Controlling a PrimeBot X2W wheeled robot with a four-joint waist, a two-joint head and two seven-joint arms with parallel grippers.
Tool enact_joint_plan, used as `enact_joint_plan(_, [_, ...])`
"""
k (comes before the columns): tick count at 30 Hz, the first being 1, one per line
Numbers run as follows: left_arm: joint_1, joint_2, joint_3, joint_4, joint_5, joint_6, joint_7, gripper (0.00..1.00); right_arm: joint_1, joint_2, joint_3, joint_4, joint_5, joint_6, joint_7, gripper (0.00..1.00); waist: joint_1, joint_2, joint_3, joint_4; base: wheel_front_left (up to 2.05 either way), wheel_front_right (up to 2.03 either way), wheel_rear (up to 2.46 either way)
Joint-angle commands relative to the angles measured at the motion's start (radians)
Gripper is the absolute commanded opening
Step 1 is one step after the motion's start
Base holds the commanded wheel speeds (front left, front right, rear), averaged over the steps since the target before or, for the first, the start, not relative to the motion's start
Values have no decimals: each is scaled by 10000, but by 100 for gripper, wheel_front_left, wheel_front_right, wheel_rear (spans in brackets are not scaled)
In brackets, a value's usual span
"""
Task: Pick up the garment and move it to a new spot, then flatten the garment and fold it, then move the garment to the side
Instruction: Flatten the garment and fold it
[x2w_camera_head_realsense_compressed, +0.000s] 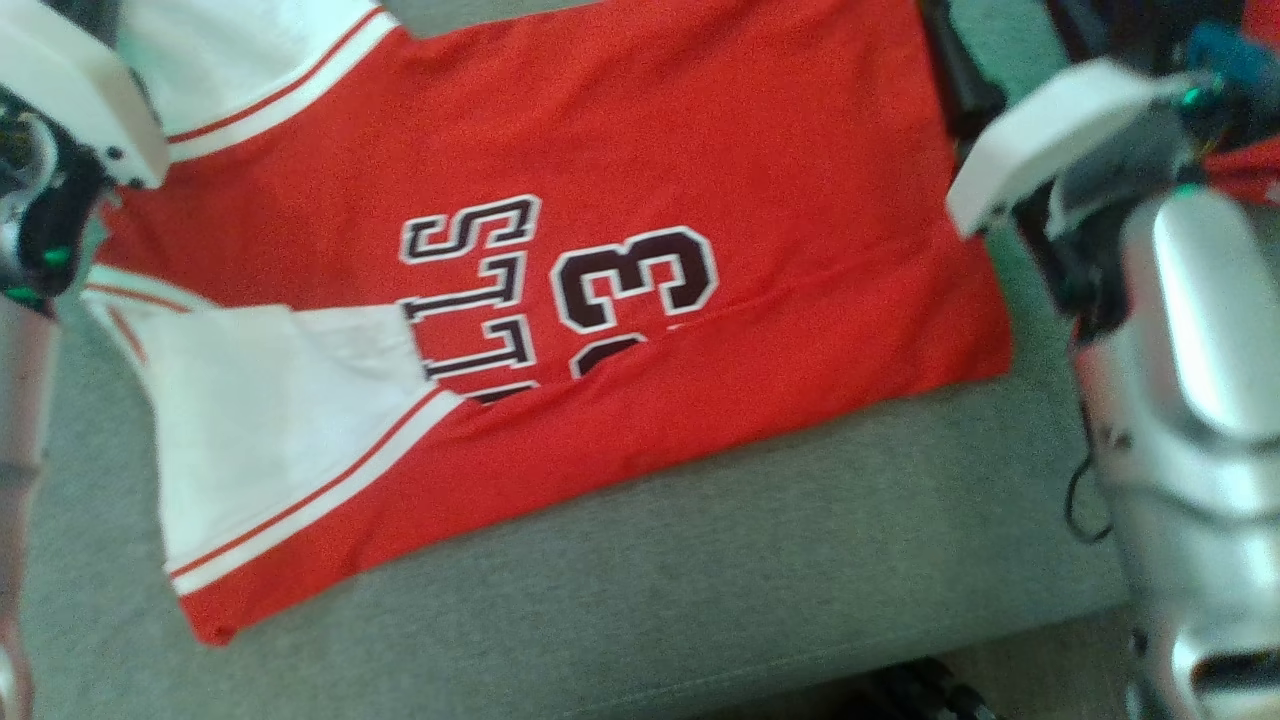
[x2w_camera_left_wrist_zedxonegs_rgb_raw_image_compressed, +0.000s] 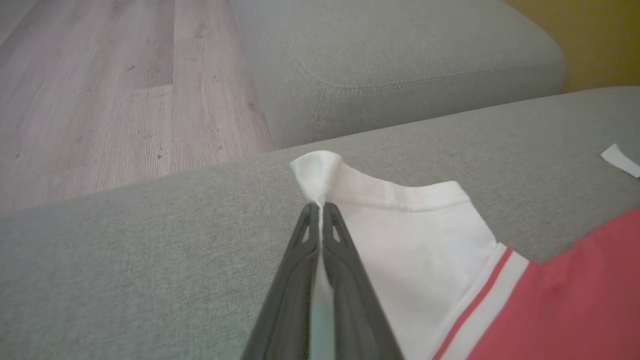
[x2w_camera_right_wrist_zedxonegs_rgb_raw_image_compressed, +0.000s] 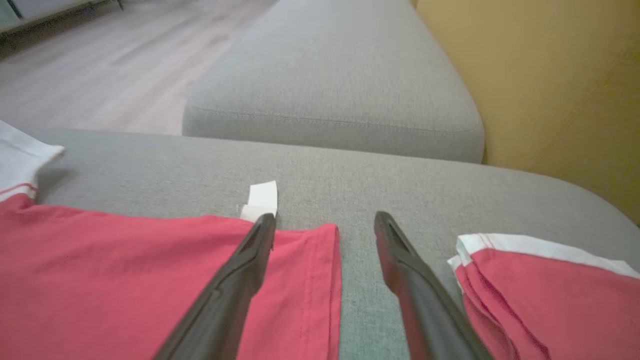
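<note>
Red jersey (x2w_camera_head_realsense_compressed: 620, 170) lay spread on the grey sofa cushion (x2w_camera_head_realsense_compressed: 720, 560). Left gripper (x2w_camera_left_wrist_zedxonegs_rgb_raw_image_compressed: 320, 207) had its fingers pinched on the white sleeve (x2w_camera_left_wrist_zedxonegs_rgb_raw_image_compressed: 400, 230) tip, and the right gripper (x2w_camera_right_wrist_zedxonegs_rgb_raw_image_compressed: 325, 216) hovered with fingers open over the hem (x2w_camera_right_wrist_zedxonegs_rgb_raw_image_compressed: 320, 250), likely for folding.

1. The jersey (x2w_camera_head_realsense_compressed: 640, 130) runs off the head view's top edge, so its far side is cut away.
2. Its black lettering (x2w_camera_head_realsense_compressed: 470, 290) is partly covered by a folded white sleeve (x2w_camera_head_realsense_compressed: 260, 420) and a red fold, and cannot be read whole.
3. The left gripper (x2w_camera_left_wrist_zedxonegs_rgb_raw_image_compressed: 320, 207), pinched on a sleeve corner (x2w_camera_left_wrist_zedxonegs_rgb_raw_image_compressed: 315, 170), hides the cloth between its fingers.
4. A white tag (x2w_camera_right_wrist_zedxonegs_rgb_raw_image_compressed: 262, 197) sits partly behind one finger (x2w_camera_right_wrist_zedxonegs_rgb_raw_image_compressed: 250, 255) of the right gripper (x2w_camera_right_wrist_zedxonegs_rgb_raw_image_compressed: 325, 220).
5. A second red cloth (x2w_camera_right_wrist_zedxonegs_rgb_raw_image_compressed: 540, 295) is cut off by the right wrist view's corner.
6. A dark thing (x2w_camera_head_realsense_compressed: 920, 690) at the head view's bottom edge is too blurred to make out.
</note>
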Motion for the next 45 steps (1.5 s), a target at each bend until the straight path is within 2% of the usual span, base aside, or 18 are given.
enact_joint_plan(1, [-515, 227, 187, -559, -77, -58, -248, 0, -731, -156, 46, 545, -114, 65, 316, 100, 1, 0, 52, 619, 0, 0, 0])
enact_joint_plan(2, [-515, 227, 187, -559, -77, -58, -248, 0, -731, -156, 46, 545, -114, 65, 316, 100, 1, 0, 52, 619, 0, 0, 0])
enact_joint_plan(5, [-503, -14, 22, -814, -110, -113, -458, 0, -1504, -448, -6, 1744, -341, 65, 585, 100, 1, 0, 179, 1001, 0, 0, 0])
enact_joint_plan(10, [-495, -278, -163, -1016, -183, -179, -737, 0, -2348, -582, -130, 3346, -471, 65, 923, 100, 1, 0, 318, 1345, 0, 0, 0])
enact_joint_plan(16, [-531, -428, -316, -1007, -236, -230, -962, 0, -2921, -562, -48, 4411, -459, 65, 818, 100, 1, 0, 365, 1455, 0, 0, 0])
enact_joint_plan(17, [-540, -435, -329, -997, -245, -235, -982, 0, -2999, -563, -21, 4547, -453, 65, 769, 90, 1, 0, 368, 1459, 0, 0, 0])
enact_joint_plan(19, [-559, -441, -350, -968, -261, -243, -1017, 0, -3140, -548, 13, 4802, -428, 65, 692, 57, 1, 0, 370, 1462, 0, 0, 0])
enact_joint_plan(21, [-574, -438, -360, -938, -277, -249, -1059, 0, -3269, -531, 37, 5049, -403, 65, 651, 30, 1, 0, 368, 1455, 0, 0, 0])
enact_joint_plan(22, [-579, -435, -363, -923, -284, -251, -1083, 0, -3328, -531, 50, 5155, -398, 65, 605, 0, 1, 0, 363, 1453, 0, 0, 0])
enact_joint_plan(28, [-391, -332, -238, -969, -383, -257, -1421, 0, -3442, -446, 50, 5492, -281, 65, -175, 0, 1, 0, 211, 1406, 0, 0, 0])
enact_joint_plan(36, [920, -124, -7, -2083, -694, -239, -2134, 0, -2569, -450, 508, 4935, 273, 65, -1668, 0, 1, 0, -503, 1404, 0, 0, 0])
enact_joint_plan(45, [3586, 19, 308, -4066, -953, 344, -2824, 0, -385, -809, 442, 3646, 886, 65, -2476, 0, 1, 0, -1357, 1548, 0, 0, 0])
